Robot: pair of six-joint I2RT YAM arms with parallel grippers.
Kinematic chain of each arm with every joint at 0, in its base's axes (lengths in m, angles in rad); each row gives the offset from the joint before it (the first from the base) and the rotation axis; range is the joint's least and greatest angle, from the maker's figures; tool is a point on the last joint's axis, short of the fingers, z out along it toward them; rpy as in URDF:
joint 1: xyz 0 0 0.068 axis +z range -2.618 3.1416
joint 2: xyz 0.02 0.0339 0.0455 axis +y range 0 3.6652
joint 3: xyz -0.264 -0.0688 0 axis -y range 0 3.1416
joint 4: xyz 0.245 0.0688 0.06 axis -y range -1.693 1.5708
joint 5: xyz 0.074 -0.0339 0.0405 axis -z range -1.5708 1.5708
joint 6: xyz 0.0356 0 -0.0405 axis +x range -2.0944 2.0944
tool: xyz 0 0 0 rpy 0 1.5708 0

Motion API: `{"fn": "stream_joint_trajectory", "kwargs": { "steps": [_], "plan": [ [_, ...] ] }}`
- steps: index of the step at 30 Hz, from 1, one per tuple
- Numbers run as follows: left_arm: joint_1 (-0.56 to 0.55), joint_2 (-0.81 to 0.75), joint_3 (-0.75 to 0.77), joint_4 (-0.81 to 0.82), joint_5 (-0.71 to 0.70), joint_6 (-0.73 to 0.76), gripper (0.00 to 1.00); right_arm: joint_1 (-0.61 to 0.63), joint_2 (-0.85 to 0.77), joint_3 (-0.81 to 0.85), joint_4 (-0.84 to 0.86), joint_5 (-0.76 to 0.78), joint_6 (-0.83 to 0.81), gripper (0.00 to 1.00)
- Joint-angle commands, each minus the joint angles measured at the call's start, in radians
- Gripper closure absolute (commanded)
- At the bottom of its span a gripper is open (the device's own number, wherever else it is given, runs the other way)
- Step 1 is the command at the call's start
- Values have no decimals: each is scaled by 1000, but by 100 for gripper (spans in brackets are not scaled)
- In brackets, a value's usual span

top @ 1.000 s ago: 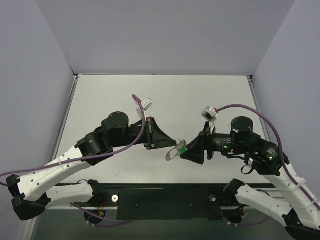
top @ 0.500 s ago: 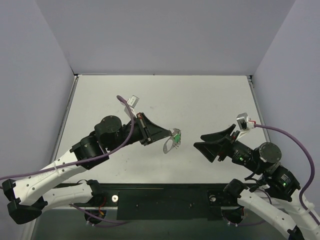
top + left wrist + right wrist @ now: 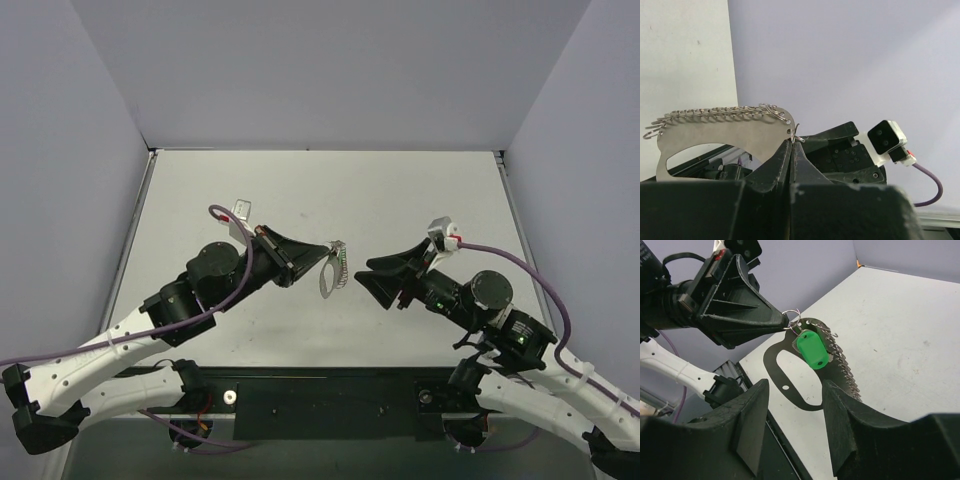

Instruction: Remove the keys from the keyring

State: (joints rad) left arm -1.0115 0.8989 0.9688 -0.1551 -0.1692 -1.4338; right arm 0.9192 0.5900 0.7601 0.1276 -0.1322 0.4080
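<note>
- Left gripper [image 3: 318, 252] is pressed together on one end of the keyring [image 3: 730, 132]. It holds the flat grey loop in the air above the table [image 3: 400, 190], over the middle of the half toward the near edge.
- Right gripper [image 3: 366, 272] stands spread with nothing between its fingers. It faces the loop from near by and is apart from it.
- The keys [image 3: 812, 350] show as one green-headed piece on a split ring [image 3: 790, 317] at the pinched end. It lies against the flat of the loop, just beside the left fingertips.
- Risk: the green head is tiny and crowded. A closing grasp could catch the loop's edge or the small wire rings [image 3: 705, 112] along its wavy side, or bump the left fingers.
- Risk: the pinch sits on a narrow corner. A sideways tug could twist the loop in that grip or drag it free, so that it drops to the table.
- Risk: a straight pull that does not work the key round the split ring would probably drag everything along together.
- No container shows in any view.
</note>
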Motion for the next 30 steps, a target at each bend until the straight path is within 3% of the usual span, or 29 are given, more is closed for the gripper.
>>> {"fn": "stream_joint_trajectory", "kwargs": {
  "steps": [1,17,30],
  "plan": [
    [2,-34,1,74,-64,-56,100,32,54,34,112,39,-90,59],
    [5,-45,-19,89,-43,-54,100,63,183,127,112,55,-136,57],
    [5,-31,-21,120,-10,-30,100,69,237,134,139,65,-141,62]
  ]
}}
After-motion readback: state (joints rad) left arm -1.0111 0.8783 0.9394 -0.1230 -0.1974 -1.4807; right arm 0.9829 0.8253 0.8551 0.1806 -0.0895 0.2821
